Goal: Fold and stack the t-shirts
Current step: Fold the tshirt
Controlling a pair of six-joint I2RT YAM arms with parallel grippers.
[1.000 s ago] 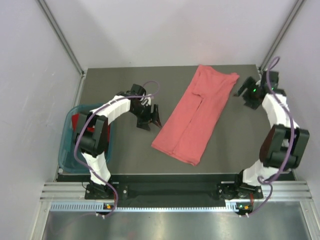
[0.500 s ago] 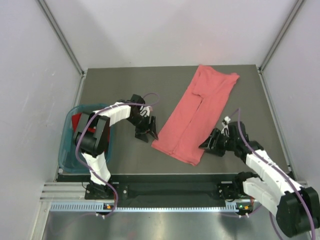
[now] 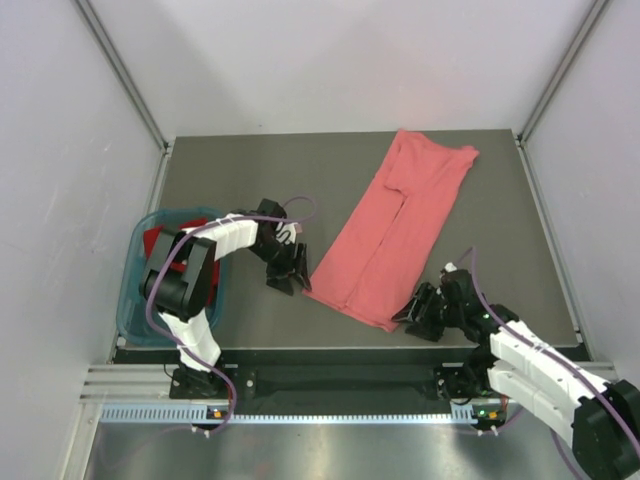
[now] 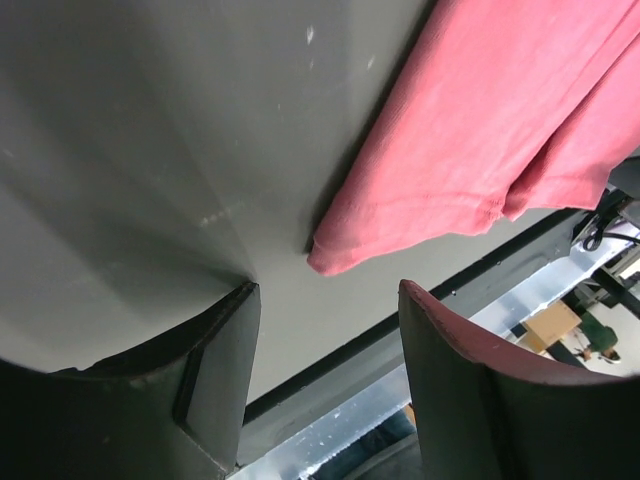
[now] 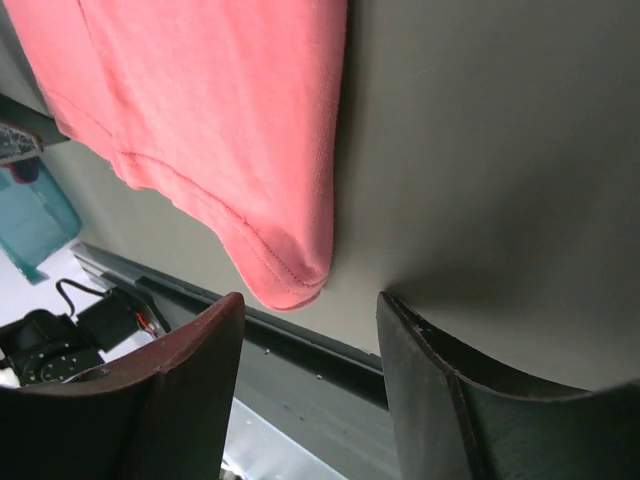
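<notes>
The salmon-pink t-shirt (image 3: 395,225) is laid flat on the desk (image 3: 250,180) as a long, narrow strip. Its long axis runs diagonally, from the far right down towards the near middle. The near hem ends in two corners, and the coming move is judged to turn on these. The near-left corner (image 4: 325,262) is seen just beyond the left gripper (image 3: 295,278), slightly to its right and not yet between the jaws. The near-right corner (image 5: 295,290) is found just ahead of the right gripper (image 3: 408,312), which sits to the right of the hem. Both grippers are held spread and low over the desk, with nothing grasped. Each arm is thus placed beside its own corner — neither is clearly nearer. The deep red t-shirt (image 3: 160,243) is left bunched in the teal basket (image 3: 130,300) at the left edge, well apart.
</notes>
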